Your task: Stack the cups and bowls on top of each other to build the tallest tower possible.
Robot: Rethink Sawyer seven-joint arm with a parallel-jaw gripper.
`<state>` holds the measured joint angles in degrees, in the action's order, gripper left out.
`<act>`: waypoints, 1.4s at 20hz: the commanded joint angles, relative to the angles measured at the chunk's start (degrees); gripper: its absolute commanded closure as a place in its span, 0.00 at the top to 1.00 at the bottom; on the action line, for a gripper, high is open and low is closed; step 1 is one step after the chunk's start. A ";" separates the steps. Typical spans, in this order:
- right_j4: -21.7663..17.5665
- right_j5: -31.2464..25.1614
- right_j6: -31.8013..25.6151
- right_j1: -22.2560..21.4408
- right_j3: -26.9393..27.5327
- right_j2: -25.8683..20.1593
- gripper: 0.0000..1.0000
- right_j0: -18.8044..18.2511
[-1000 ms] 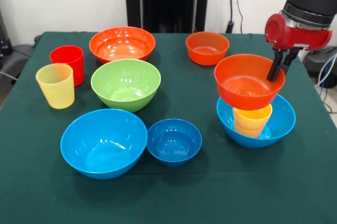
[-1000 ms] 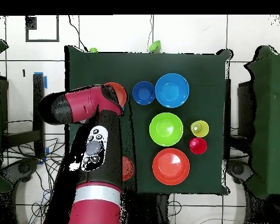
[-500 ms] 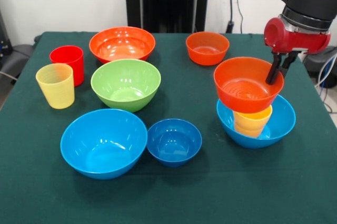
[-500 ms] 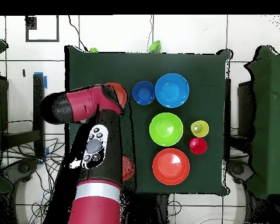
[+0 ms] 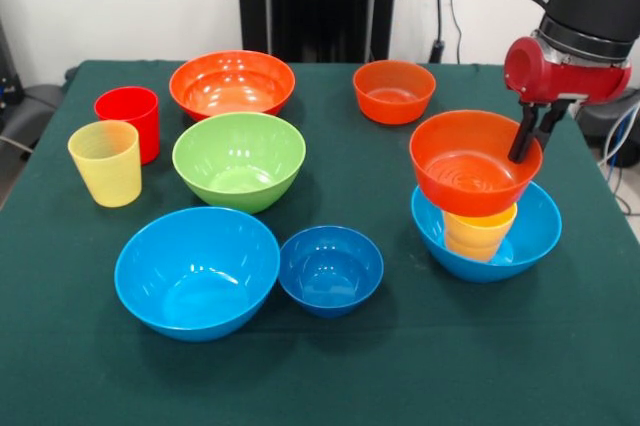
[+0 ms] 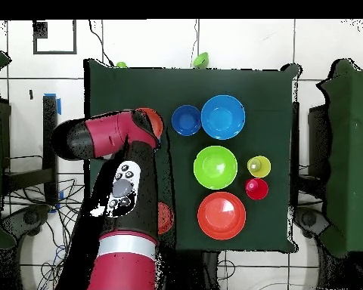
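Your gripper (image 5: 529, 134) has its dark fingers (image 5: 522, 136) pinched over the far right rim of a small orange bowl (image 5: 470, 166), one finger inside the rim and one outside as far as you can see, so they are closed on that rim. The bowl tilts slightly and sits at the top of the tower (image 5: 482, 208): under it you see the yellow-orange nested cups (image 5: 480, 231), and these stand inside a large light-blue bowl (image 5: 528, 236) on the green tabletop (image 5: 400, 366). You cannot tell whether the orange bowl rests on the cups or hangs just above them.

Above the fingers, the red wrist and black arm (image 5: 580, 16) come in at the top right corner. In the overhead view the arm (image 6: 124, 196) covers the tower, with only an edge of orange (image 6: 152, 119) showing past it.

Away from the tower, another small orange bowl (image 5: 393, 91) sits behind it. To the left lie the small dark blue bowl (image 5: 330, 270) and, touching or just beside it, the second large light-blue bowl (image 5: 196, 272). Behind these stand the large green bowl (image 5: 238, 160) and the large orange bowl (image 5: 231, 84). At the far left the red cup (image 5: 129, 120) stands just behind the pale yellow cup (image 5: 105, 162), both upright.
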<state>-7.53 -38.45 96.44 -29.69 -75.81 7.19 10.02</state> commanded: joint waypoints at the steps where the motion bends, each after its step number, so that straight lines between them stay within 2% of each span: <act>1: 1.76 1.85 6.66 0.22 -0.98 -5.96 0.00 -0.63; 16: 4.55 -0.54 6.82 -0.36 -1.94 -5.46 0.00 0.69; 28: 1.45 1.72 5.57 1.18 -2.24 -2.89 0.00 0.69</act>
<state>-4.07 -38.45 96.44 -29.63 -75.82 7.23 10.46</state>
